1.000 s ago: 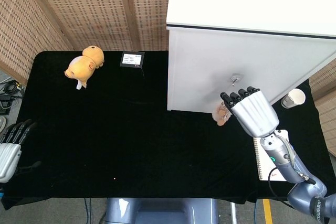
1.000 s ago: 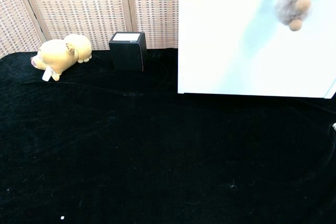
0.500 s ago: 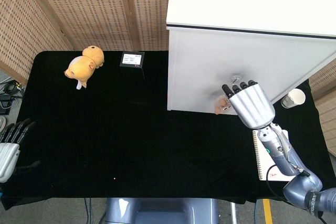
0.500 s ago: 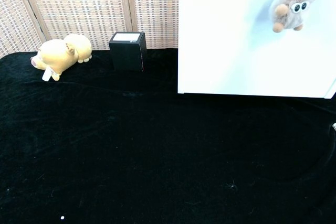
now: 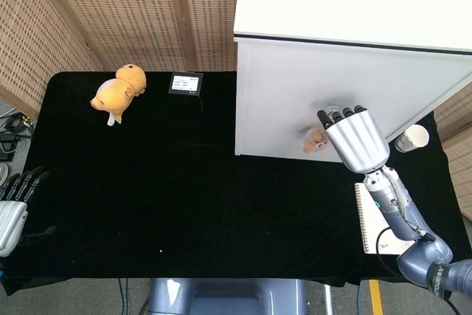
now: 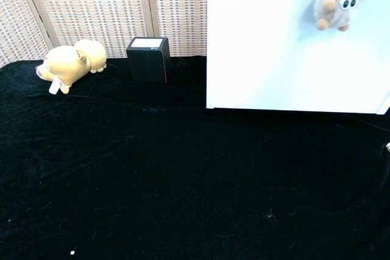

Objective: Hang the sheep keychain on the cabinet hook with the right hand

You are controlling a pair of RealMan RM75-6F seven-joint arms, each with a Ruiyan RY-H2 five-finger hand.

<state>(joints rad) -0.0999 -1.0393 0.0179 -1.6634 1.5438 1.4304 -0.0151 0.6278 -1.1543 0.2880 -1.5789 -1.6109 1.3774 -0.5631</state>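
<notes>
1. Sheep keychain (image 6: 337, 9) hangs in front of the white cabinet (image 5: 295, 101) face, high up near the right edge of the chest view, its metal ring at the top edge of that picture.
2. In the head view, the right hand (image 5: 355, 136) is raised against the cabinet front with its back to the camera, fingertips (image 5: 341, 113) up by the small hook area; a bit of the sheep shows at its left side. Whether the fingers still pinch the keychain cannot be told.
3. The left hand (image 5: 15, 204) hovers over the table's far left edge, holding nothing, fingers straight and side by side.
4. The table (image 5: 184, 204) is covered in black cloth; behind it stand woven wicker screens (image 5: 133, 5).
5. A yellow plush toy (image 5: 116, 92) lies at the back left, with a small black box (image 5: 185, 82) just beside it.
6. A paper cup (image 5: 413, 138) and a spiral notebook (image 5: 372, 230) sit at the right, by the right arm.
</notes>
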